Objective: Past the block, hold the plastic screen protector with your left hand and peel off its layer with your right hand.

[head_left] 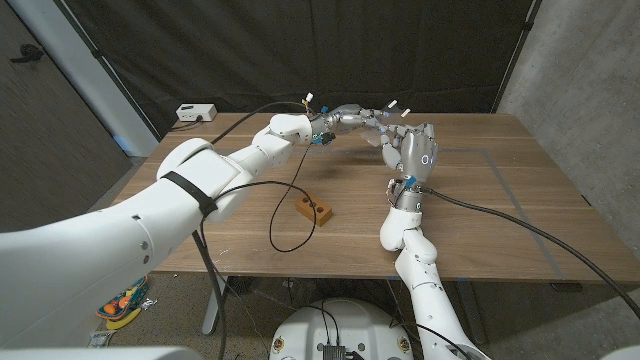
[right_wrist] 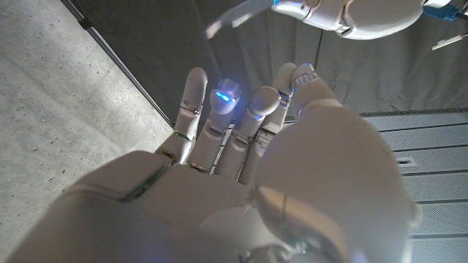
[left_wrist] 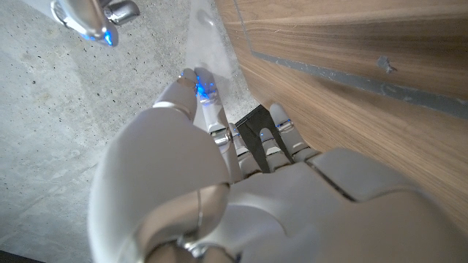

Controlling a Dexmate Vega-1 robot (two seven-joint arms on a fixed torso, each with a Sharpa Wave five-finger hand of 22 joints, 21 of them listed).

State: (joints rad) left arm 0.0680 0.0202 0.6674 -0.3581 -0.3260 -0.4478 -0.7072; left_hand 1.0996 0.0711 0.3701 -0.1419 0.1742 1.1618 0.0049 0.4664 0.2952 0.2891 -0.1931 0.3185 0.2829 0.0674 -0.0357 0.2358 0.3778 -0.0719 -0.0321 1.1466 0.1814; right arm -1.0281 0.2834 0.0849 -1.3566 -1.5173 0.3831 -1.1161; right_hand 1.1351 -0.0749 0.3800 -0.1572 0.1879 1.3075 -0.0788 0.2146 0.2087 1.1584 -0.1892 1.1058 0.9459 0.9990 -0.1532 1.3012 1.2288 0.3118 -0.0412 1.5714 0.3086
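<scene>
Reaching out over the far half of the wooden table (head_left: 480, 200), both hands were raised above the surface and close together. The left hand (head_left: 345, 119) held one plastic screen protector (left_wrist: 208, 51), a clear thin sheet seen in the left wrist view running out from between its thumb and fingers (left_wrist: 281, 120). In the head view the sheet was too faint to trace with certainty; it probably spanned the small gap between the two hands. The right hand (head_left: 410, 148) stood just beside the left, back toward the camera. In the right wrist view its fingers (right_wrist: 223, 102) were extended and slightly apart with nothing seen between them; a thin pale strip hung from the left hand just beyond those fingertips, apparently not touching them. One wooden block (head_left: 314, 211), orange-brown with three dark holes, lay on the table nearer the robot than either hand, below the left forearm. One black cable (head_left: 285, 215) looped past the block. One white box (head_left: 196, 113) sat at the far edge, beyond the left arm.
</scene>
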